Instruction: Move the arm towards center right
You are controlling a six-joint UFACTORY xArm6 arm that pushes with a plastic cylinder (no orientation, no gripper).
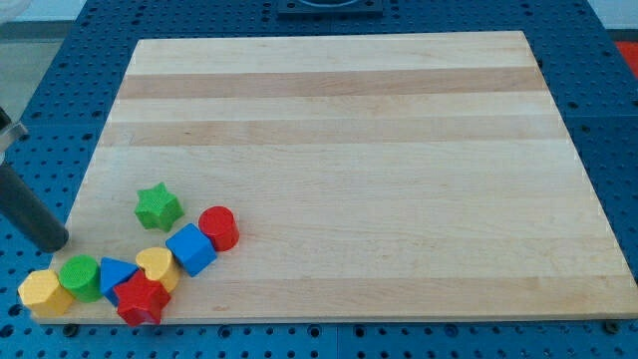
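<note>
My dark rod comes in from the view's left edge, and my tip rests just off the wooden board's left edge, on the blue surface. It is left of the green star and above the yellow hexagon and the green cylinder. The tip touches no block. A cluster lies at the board's bottom left: a red cylinder, a blue cube, a yellow heart, a blue triangle and a red star.
The wooden board lies on a blue perforated table. A dark mount shows at the view's top centre.
</note>
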